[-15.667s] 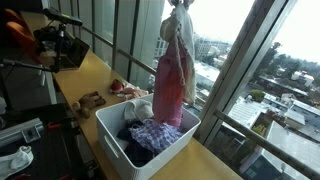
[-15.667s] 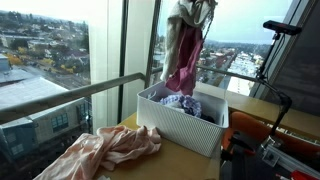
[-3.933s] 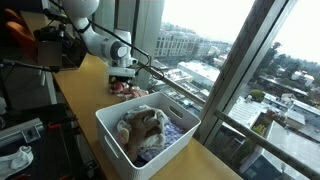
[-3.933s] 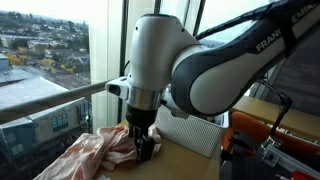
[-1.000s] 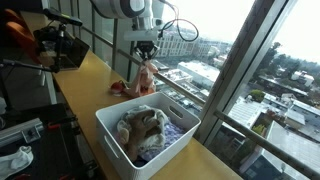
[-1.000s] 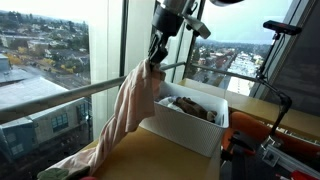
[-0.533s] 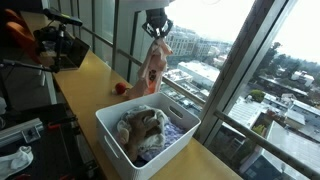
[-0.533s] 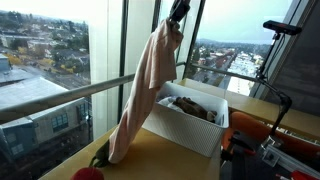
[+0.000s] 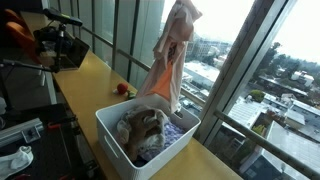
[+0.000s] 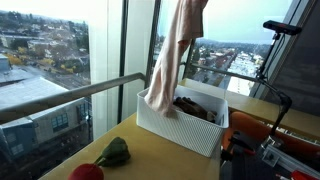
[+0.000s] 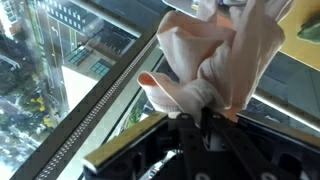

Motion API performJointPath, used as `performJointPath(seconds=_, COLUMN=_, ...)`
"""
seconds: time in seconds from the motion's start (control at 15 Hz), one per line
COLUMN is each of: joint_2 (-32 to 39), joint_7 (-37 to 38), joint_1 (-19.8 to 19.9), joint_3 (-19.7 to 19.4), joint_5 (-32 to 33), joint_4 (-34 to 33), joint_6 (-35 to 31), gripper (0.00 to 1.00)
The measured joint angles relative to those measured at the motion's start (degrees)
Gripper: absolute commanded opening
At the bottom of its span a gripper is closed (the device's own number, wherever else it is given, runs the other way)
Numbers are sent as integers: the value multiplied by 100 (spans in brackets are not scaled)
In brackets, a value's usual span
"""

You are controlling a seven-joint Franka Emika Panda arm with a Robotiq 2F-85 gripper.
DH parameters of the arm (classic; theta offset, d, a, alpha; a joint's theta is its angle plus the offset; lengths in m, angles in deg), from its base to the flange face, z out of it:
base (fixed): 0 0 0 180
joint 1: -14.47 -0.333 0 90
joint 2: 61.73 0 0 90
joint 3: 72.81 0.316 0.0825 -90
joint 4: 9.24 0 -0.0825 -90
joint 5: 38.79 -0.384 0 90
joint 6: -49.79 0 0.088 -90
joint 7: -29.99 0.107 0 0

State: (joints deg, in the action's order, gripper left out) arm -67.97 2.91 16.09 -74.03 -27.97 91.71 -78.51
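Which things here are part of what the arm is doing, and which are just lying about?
In hand: pink cloth, hanging over the white basket; clothes piled inside it.
Lying about: red item; green item; camera.

On my counter a red ball lies just beside a green thing (what it is, I cannot tell). A black camera stands near the counter's far end, and a railing runs along the window.
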Motion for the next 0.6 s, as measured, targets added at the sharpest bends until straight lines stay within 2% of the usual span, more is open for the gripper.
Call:
performJointPath(seconds=0.33, joint_2=-53, joint_7=0, joint_1=33, joint_3=-232, joint_5=0, joint_4=-325, joint_6=151, gripper=3)
performJointPath(seconds=0.6, joint_2=-1, joint_7=0, joint_1=53, joint_3=-322, joint_5=0, joint_4=-330, joint_6=152, gripper=3)
